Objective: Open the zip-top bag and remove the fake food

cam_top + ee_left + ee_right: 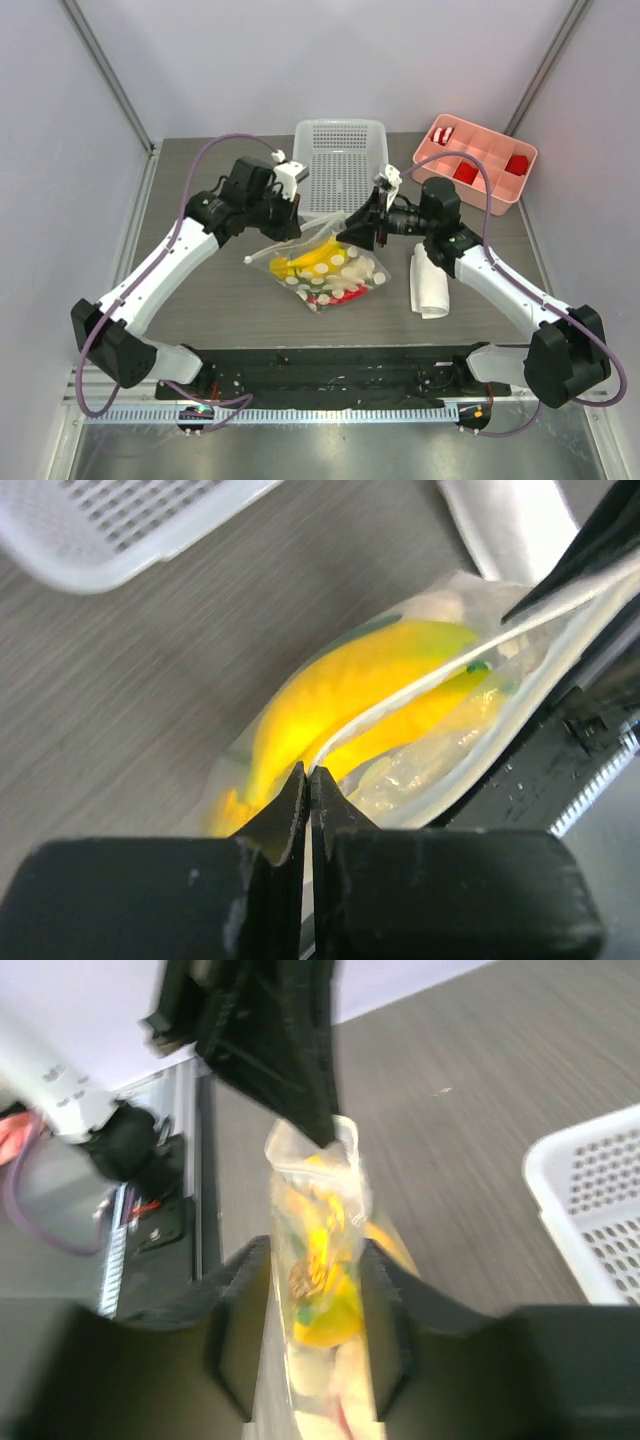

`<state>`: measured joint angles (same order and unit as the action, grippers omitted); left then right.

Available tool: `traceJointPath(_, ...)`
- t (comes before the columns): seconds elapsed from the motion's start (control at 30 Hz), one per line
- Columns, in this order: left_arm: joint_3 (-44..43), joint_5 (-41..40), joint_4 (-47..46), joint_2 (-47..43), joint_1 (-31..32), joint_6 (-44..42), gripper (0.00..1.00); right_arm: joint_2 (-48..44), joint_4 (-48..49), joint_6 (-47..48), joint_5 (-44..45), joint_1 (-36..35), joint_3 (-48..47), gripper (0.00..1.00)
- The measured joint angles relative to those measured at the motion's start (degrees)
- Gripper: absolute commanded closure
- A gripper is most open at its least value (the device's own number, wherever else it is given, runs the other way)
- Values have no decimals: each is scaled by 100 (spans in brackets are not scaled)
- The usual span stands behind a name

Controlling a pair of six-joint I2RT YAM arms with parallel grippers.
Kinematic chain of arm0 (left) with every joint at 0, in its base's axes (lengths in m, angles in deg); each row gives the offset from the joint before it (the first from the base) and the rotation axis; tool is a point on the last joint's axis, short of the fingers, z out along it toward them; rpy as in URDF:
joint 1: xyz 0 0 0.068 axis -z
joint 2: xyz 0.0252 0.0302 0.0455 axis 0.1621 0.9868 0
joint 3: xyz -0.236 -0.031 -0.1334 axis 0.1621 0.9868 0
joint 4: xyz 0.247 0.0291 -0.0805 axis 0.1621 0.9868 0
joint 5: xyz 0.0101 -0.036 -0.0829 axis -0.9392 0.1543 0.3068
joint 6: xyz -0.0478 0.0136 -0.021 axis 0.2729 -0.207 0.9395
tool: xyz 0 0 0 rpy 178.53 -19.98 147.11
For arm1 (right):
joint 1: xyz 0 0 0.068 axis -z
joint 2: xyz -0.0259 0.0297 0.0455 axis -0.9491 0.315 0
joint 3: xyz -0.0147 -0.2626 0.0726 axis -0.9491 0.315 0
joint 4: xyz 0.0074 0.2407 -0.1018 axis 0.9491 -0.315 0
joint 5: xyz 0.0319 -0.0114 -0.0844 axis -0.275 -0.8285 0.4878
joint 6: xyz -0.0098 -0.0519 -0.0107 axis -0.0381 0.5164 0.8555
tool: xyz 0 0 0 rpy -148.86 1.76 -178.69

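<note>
The zip-top bag (335, 272), clear with white dots, hangs tilted between both grippers at the table's middle. Inside it the fake food shows: a yellow banana bunch (340, 695), and red and white pieces lower down (325, 297). My left gripper (308, 772) is shut on the bag's white zip edge (400, 695); from above, that gripper (300, 228) sits at the bag's upper left. My right gripper (318, 1280) is open, its jaws standing either side of the bag (315, 1250); from above, this gripper (352, 232) is at the upper right corner.
A white mesh basket (340, 165) stands just behind the grippers. A pink tray (480, 160) with red blocks is at the back right. A rolled white cloth (428, 285) lies right of the bag, under the right arm.
</note>
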<state>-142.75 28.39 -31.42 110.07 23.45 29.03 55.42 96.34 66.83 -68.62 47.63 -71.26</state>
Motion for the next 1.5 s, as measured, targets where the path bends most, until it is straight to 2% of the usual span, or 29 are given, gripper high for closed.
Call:
traceJointPath(0.03, 39, -208, 46, -66, 0, 149, 100, -4, -31, -28, 205, -66, -9, 25)
traceJointPath(0.13, 352, -793, 223, -629, 0, 647, 100, -90, -254, -203, 1180, -297, -46, 16)
traceJointPath(0.2, 435, -1147, 476, -1182, -2, 986, 100, -201, -389, -393, 1808, -476, -50, 14)
traceJointPath(0.23, 433, -1248, 538, -1381, -9, 1110, 100, -227, -409, -444, 1963, -503, -52, 8)
traceJointPath(0.3, 363, -1429, 710, -1740, -24, 1384, 100, -291, -461, -719, 2452, -573, -68, 0)
traceJointPath(0.4, 247, -1768, 885, -2039, -28, 1742, 100, -264, -706, -1093, 3220, -739, -212, 0)
traceJointPath(0.57, 332, -2100, 892, -2039, -37, 2199, 100, 72, -1670, -1937, 4461, -1080, -859, 0)
traceJointPath(0.7, 809, -2002, 448, -2033, -39, 2411, 100, 175, -2315, -2520, 4970, -1224, -1064, 0)
traceJointPath(0.87, 1405, -1784, -111, -1985, -39, 2494, 100, 175, -2695, -2747, 5230, -1528, -1086, 0)
traceJointPath(1.03, 1274, -2374, -7, -1698, -39, 2479, 33, 273, -2645, -2736, 4942, -1650, -1086, 0)
traceJointPath(1.07, 1224, -2538, 7, -1574, -39, 2468, 27, 328, -2636, -2732, 4931, -1648, -1086, 0)
traceJointPath(1.27, 691, -3088, 79, -13, -31, 2614, 24, 372, -2732, -2704, 5401, -1648, -997, 0)
traceJointPath(1.3, 560, -3279, 140, 365, -7, 2664, 27, 337, -2782, -2699, 5543, -1648, -988, 0)
traceJointPath(1.4, 199, -3888, 297, 1366, 107, 2852, 28, 140, -3073, -2699, 6100, -1585, -968, 0)
traceJointPath(1.5, 138, -4487, 396, 1998, 308, 3049, 29, -205, -3261, -2704, 6470, -1298, -798, 0)
